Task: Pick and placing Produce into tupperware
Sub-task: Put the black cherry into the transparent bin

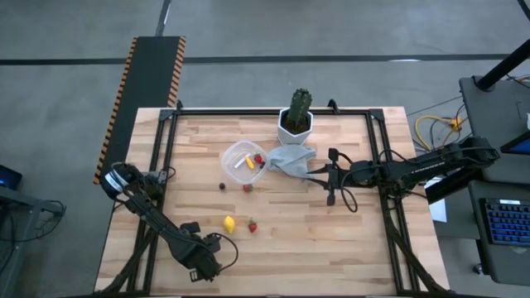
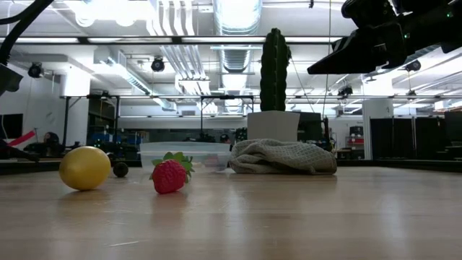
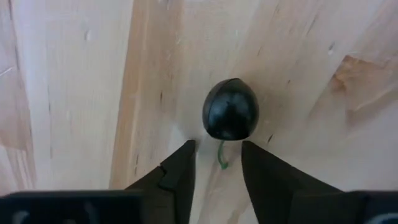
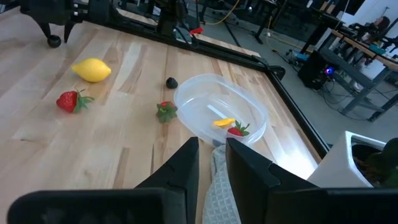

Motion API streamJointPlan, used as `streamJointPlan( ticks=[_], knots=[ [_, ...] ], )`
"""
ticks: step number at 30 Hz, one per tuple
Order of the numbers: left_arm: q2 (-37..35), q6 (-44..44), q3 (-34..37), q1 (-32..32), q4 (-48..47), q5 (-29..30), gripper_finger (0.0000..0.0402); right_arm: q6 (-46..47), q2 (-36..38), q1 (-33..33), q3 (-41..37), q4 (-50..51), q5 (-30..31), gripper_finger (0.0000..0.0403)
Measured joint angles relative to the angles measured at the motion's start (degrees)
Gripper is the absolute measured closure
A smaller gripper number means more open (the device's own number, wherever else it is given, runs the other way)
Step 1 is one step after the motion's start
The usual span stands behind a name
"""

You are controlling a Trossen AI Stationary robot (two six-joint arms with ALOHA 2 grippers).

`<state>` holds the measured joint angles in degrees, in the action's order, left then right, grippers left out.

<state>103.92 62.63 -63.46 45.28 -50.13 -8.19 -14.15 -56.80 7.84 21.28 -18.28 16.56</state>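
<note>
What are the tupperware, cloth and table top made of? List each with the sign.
Tupperware: clear plastic, probably; the wood shows through its wall, rim whitish.
Cloth: woven fabric, matte; it lies crumpled in soft folds.
Table top: wood, pale, satin finish; grain and joined planks show.

Two dark jointed arms — black cabling throughout.

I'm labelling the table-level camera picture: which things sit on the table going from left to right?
Lemon → small dark round fruit → strawberry → crumpled cloth. I leave out the clear container and the cactus pot: they stand farther back and overlap the strawberry and the cloth.
</note>
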Motion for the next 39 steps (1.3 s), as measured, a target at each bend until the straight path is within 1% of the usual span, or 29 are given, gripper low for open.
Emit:
streamJointPlan(
  ticks=[4,8,10,19,22,24,28,39],
  knots=[
    [0.0,0.0,0.0,0.0,0.1,-0.3,0.0333,0.0,0.0,0.0,0.0,0.0,0.0,0.0328],
    [0.0,0.0,0.0,-0.1,0.0,-0.4,0.0385,0.0,0.0,0.0,0.0,0.0,0.0,0.0334],
    [0.1,0.0,0.1,-0.3,0.0,-0.5,0.0396,0.0,0.0,0.0,0.0,0.0,0.0,0.0337],
    [-0.2,0.0,0.0,-0.8,-0.1,1.2,0.0401,0.0,0.0,0.0,0.0,0.0,0.0,0.0340],
    [-0.8,0.0,0.1,-1.2,0.0,3.5,0.0401,0.0,0.0,0.0,0.0,0.0,0.0,0.0342],
    [-1.4,0.0,0.2,-1.5,0.5,6.8,0.0401,0.0,0.0,0.0,0.0,0.0,0.0,0.0342],
    [-2.0,0.0,0.0,-1.6,0.3,8.9,0.0401,0.0,0.0,0.0,0.0,-0.2,0.0,0.0340],
    [-5.4,0.0,-0.2,-1.8,0.1,10.8,0.0401,0.0,0.0,0.0,0.0,-0.5,0.1,0.0342]
  ],
)
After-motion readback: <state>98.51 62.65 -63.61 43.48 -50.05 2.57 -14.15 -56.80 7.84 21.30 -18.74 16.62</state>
